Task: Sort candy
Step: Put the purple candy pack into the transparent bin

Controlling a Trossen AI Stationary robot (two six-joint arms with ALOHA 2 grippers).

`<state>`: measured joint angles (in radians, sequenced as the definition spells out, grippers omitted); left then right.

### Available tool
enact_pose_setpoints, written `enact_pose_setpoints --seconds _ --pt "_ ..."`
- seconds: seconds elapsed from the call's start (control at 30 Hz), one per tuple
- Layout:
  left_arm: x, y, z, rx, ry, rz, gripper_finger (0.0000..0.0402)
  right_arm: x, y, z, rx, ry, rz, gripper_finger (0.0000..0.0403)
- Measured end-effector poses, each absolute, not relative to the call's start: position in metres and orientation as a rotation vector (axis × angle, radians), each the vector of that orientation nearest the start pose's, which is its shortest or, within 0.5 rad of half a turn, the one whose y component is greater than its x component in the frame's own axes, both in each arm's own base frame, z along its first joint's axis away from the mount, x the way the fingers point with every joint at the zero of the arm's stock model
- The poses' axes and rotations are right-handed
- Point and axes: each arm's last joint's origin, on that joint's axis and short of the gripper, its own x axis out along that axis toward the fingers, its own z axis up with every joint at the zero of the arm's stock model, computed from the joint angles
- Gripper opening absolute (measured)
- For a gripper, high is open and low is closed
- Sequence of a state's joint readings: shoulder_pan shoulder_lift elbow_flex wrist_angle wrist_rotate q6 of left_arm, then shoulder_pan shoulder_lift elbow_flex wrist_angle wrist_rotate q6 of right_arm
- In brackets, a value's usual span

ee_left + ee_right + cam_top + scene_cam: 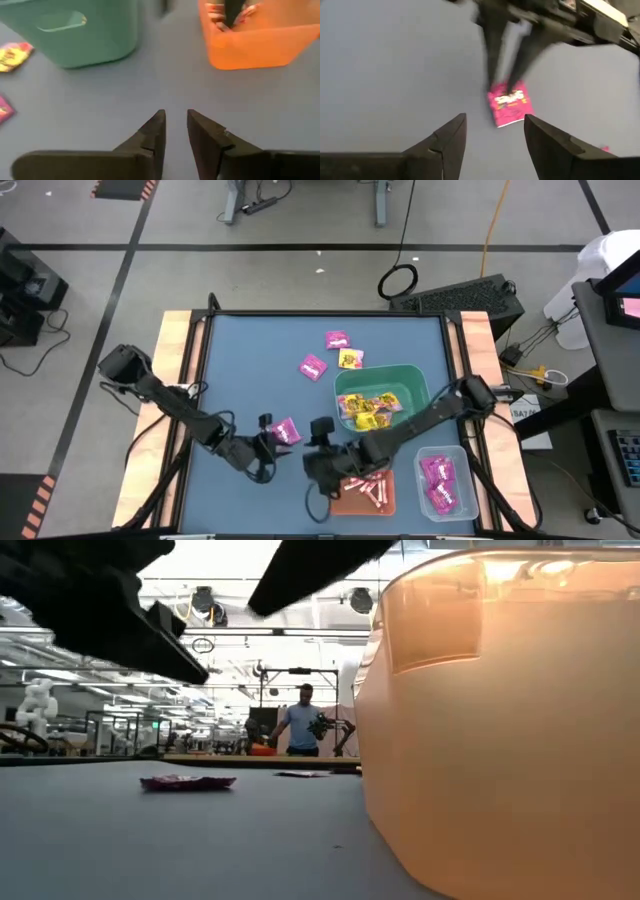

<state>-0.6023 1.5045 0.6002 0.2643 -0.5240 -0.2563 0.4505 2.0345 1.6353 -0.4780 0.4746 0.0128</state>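
While both arms are meeting low in the middle of the high view, the left gripper is sitting just left of a magenta packet on the blue table — its fingers are standing a narrow gap apart, holding nothing. The right gripper is hovering just right of that packet, jaws part open and empty; its wrist view is showing the same packet lying flat ahead of them, the left arm's fingers reaching down to its far edge. More candy is lying loose in the upper middle — two magenta packets and a yellow one. Yellow packets are filling the green bin, pink sticks are lying in the orange bin, and magenta ones are resting in the clear bin at lower right.
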Motion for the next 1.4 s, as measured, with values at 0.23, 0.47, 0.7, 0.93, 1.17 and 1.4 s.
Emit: enact_pose_setpoints --seconds 0.23,0.47,0.7,0.93,1.17,1.4 --pt "0.25 -0.144 0.118 0.192 0.576 0.11 0.0182 0.38 0.22 0.226 -0.412 0.822 -0.029 0.019" --pt "0.259 -0.139 0.098 0.169 0.595 0.227 0.024 0.36 0.236 0.225 -0.523 0.818 -0.142 0.019" --pt "0.262 -0.127 0.089 0.028 0.679 0.254 0.0231 0.359 0.237 0.225 -0.528 0.807 -0.156 0.019" --pt "0.262 -0.123 0.087 0.002 0.728 0.236 0.0151 0.359 0.238 0.225 -0.517 0.8 -0.157 0.019" --pt "0.258 -0.12 0.083 0.05 0.779 0.251 0.0018 0.359 0.238 0.225 -0.515 0.801 -0.154 0.019" --pt "0.252 -0.121 0.1 0.074 0.772 0.202 0.0004 0.359 0.238 0.225 -0.513 0.802 -0.15 0.019"
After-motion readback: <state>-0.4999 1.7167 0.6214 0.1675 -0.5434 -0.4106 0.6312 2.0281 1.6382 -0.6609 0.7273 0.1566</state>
